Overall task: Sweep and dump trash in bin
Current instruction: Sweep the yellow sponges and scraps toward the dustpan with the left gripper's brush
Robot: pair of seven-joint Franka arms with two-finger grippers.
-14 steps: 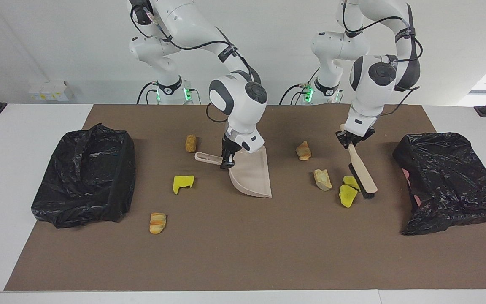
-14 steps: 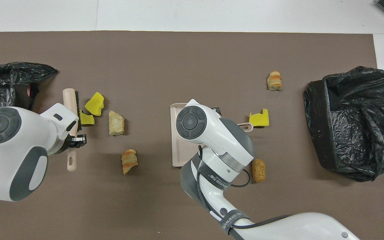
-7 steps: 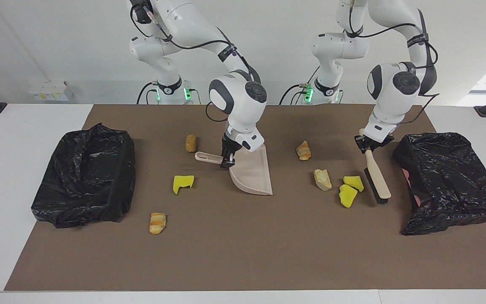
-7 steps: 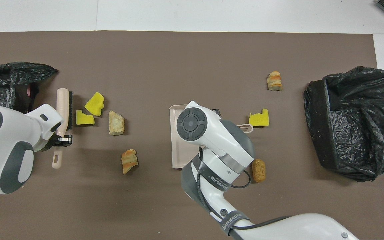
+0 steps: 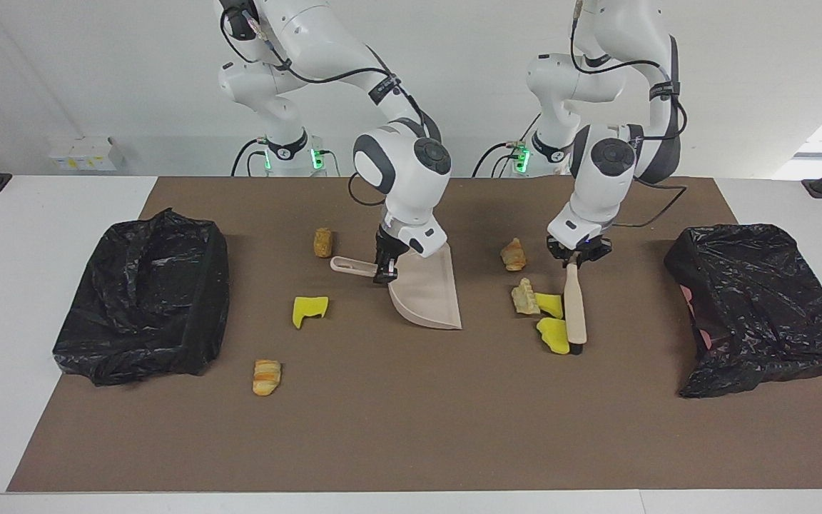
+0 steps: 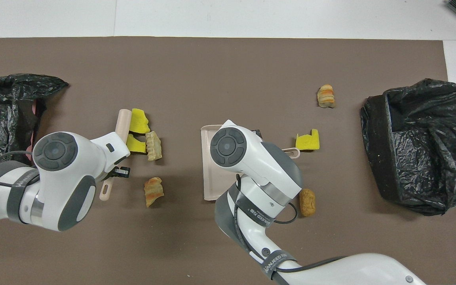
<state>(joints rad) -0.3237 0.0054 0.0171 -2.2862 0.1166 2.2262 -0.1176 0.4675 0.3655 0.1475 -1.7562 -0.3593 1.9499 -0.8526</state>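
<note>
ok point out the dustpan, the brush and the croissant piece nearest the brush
dustpan (image 5: pixel 429 296): facing view, flat of the pan
brush (image 5: pixel 574 308): facing view, back of the wooden head
croissant piece (image 5: pixel 514 255): facing view, its middle

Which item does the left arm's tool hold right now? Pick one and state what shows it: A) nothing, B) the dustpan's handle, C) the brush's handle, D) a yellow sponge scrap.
C: the left tool is shut on the handle of the beige brush, whose head rests against two yellow scraps; the dustpan is in the right tool.
</note>
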